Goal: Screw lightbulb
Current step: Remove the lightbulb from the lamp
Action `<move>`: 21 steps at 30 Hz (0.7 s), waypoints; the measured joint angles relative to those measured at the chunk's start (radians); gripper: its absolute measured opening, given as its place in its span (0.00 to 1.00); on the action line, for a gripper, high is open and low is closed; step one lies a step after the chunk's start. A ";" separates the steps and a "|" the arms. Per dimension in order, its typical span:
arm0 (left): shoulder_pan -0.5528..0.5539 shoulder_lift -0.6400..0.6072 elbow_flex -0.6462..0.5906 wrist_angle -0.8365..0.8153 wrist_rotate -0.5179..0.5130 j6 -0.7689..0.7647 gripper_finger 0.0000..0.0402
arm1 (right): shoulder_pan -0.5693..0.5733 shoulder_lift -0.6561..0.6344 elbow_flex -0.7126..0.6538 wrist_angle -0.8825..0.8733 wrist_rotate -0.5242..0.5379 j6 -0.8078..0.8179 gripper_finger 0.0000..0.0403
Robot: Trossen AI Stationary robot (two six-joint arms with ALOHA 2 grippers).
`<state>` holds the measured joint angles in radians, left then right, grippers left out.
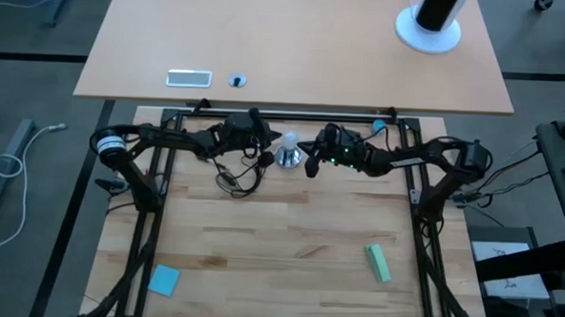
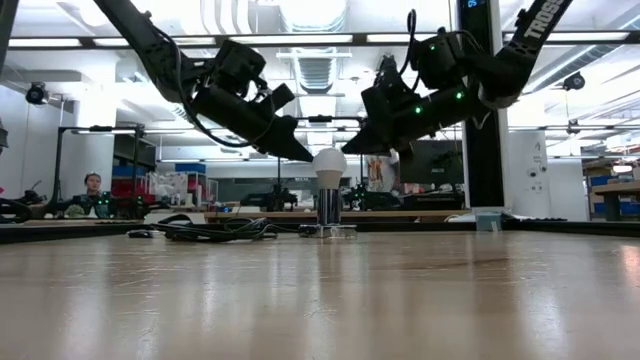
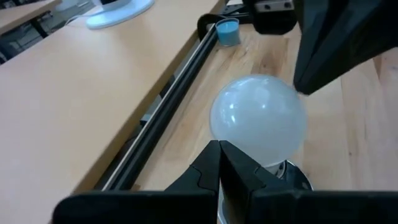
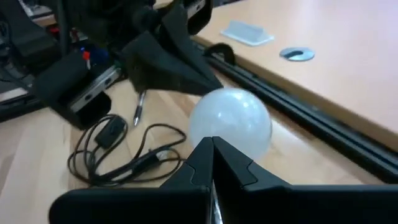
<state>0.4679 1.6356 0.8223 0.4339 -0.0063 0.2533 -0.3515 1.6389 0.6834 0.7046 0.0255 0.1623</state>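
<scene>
Two dark grippers flank the small frosted-white, pear-shaped lightbulb (image 1: 289, 142), which stands upright in a round silver metal socket (image 1: 288, 159) near the far edge of the pale wooden table (image 1: 288, 245). Well above the table the bulb sits between the two sets of fingertips, both pointing down toward it from either side. The left gripper (image 1: 264, 148) has its fingers pressed together with nothing between them, its tips just beside the bulb's left side; whether they touch the glass cannot be told. The right gripper (image 1: 311, 163) is likewise fully closed and empty, its tips close to the bulb's right side. A black cord (image 1: 239, 180) lies looped on the table beside the socket, under the left arm. A blue square pad (image 1: 163, 279) and a green rectangular block (image 1: 378, 262) lie well apart on the near half of the table
</scene>
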 joint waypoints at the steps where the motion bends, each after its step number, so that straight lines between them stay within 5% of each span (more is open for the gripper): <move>1: 0.000 0.000 0.000 0.000 0.000 -0.002 0.00 | 0.000 0.012 0.000 0.018 0.001 0.001 0.00; 21: -0.012 -0.001 0.000 -0.065 0.197 -0.080 0.00 | 0.000 0.032 0.001 0.025 0.108 0.012 0.00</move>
<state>0.4561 1.6344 0.8219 0.3694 0.1909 0.1730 -0.3517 1.6712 0.6840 0.7294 0.1331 0.1745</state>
